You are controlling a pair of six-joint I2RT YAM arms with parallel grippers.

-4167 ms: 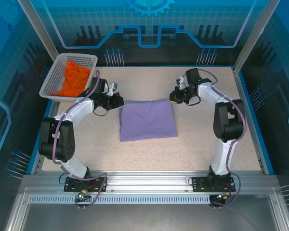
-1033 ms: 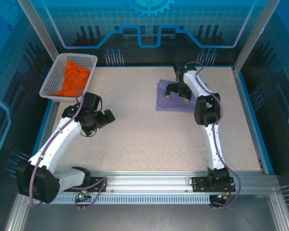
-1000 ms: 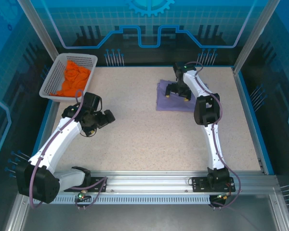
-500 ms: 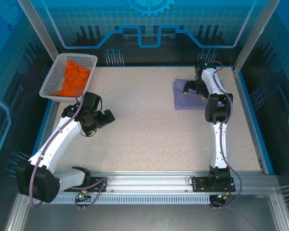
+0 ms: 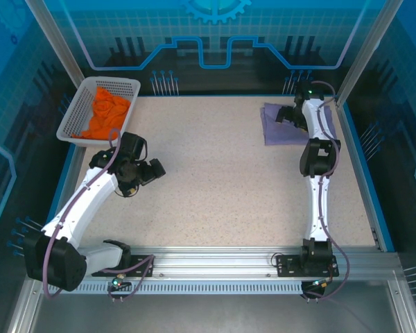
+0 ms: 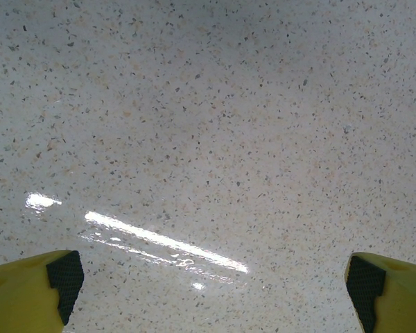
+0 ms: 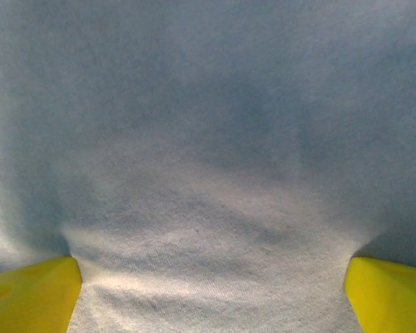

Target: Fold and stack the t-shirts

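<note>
The lavender t-shirt (image 5: 279, 125) lies folded small at the far right corner of the table. My right gripper (image 5: 289, 117) presses down on it with its yellow fingers (image 7: 35, 295) spread wide; the cloth (image 7: 208, 173) bulges between them. The orange t-shirt (image 5: 105, 113) sits crumpled inside the white mesh basket (image 5: 75, 118) at the far left. My left gripper (image 5: 147, 172) hovers open over bare table at the left, with both yellow fingers (image 6: 28, 295) far apart and nothing between them.
The speckled table (image 5: 208, 201) is bounded by a blue rim and glass walls. The folded shirt lies close to the back right post (image 5: 347, 83). The basket stands at the table's far left edge.
My right gripper has slid the folded lavender shirt from the table's middle to the far right corner. The left arm drew back from the shirt and now holds still.
</note>
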